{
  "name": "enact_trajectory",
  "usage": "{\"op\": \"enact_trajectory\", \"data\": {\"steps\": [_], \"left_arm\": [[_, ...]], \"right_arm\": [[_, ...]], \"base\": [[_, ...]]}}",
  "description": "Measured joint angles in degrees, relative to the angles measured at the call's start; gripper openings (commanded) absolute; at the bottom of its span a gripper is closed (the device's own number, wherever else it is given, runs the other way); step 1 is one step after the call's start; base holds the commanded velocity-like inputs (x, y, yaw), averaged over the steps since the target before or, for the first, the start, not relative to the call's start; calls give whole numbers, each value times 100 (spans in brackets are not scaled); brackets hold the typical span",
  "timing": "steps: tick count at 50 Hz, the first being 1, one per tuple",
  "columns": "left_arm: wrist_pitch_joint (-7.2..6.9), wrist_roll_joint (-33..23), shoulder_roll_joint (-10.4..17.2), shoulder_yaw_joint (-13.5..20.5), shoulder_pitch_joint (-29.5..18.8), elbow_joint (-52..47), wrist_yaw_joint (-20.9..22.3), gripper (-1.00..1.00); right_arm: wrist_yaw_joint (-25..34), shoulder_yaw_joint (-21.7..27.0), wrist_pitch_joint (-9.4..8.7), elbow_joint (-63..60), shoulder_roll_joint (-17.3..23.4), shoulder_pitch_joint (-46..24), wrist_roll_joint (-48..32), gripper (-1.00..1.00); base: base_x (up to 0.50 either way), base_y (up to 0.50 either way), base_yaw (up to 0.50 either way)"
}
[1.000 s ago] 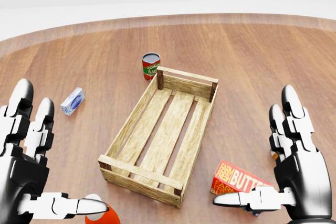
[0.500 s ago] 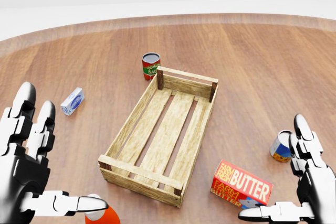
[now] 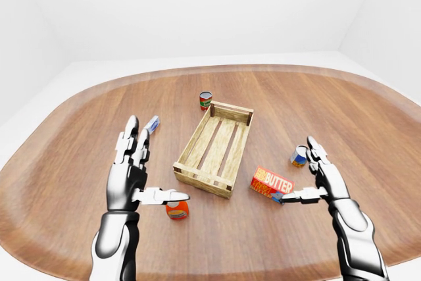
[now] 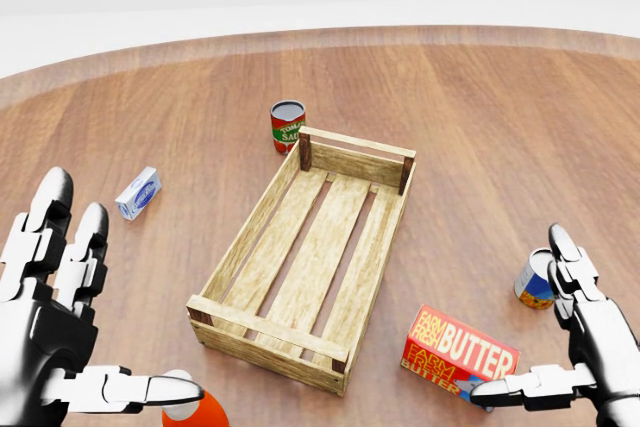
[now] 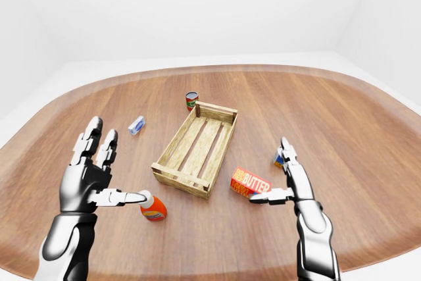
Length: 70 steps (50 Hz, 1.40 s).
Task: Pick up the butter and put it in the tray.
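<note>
The butter (image 4: 460, 352) is a red and orange box lying flat on the wooden table, just right of the tray's near corner in the head view. The tray (image 4: 312, 252) is an empty slatted wooden crate in the middle. My right hand (image 4: 545, 347) is open beside the butter's right end, thumb tip (image 4: 492, 393) at the box's lower right corner, fingers (image 4: 570, 272) raised. My left hand (image 4: 60, 327) is open at the lower left, thumb pointing toward an orange bottle. The butter also shows in the left-eye view (image 3: 271, 183).
A red soup can (image 4: 287, 126) stands just beyond the tray's top left corner. A small blue and white box (image 4: 138, 193) lies to the left. A blue can (image 4: 534, 279) stands right of the butter, behind my right hand. An orange bottle (image 4: 192, 407) lies at the bottom left.
My right hand dropped low and right, uncovering the butter, then came back in so its thumb tip is at the box's lower right corner. My left hand lowered slightly.
</note>
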<state>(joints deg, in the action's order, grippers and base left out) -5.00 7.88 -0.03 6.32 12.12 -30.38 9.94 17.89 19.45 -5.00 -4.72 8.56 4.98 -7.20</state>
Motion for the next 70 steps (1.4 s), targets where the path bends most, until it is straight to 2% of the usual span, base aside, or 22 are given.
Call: {"op": "enact_trajectory", "data": {"steps": [20, 35, 70], "left_arm": [[0, 27, -17, 63, 19, -87, 13, 100], [0, 51, -24, 112, 45, -183, 28, 100], [0, 118, -51, 200, 99, -376, 85, 100]], "right_arm": [[108, -241, 0, 1195, 413, -495, -541, 100], [53, -323, 0, 2004, 609, -579, -832, 100], [-40, -512, 0, 2676, 727, -746, -1331, 100]], "base": [[0, 0, 0], [0, 0, 0], [0, 0, 0]]}}
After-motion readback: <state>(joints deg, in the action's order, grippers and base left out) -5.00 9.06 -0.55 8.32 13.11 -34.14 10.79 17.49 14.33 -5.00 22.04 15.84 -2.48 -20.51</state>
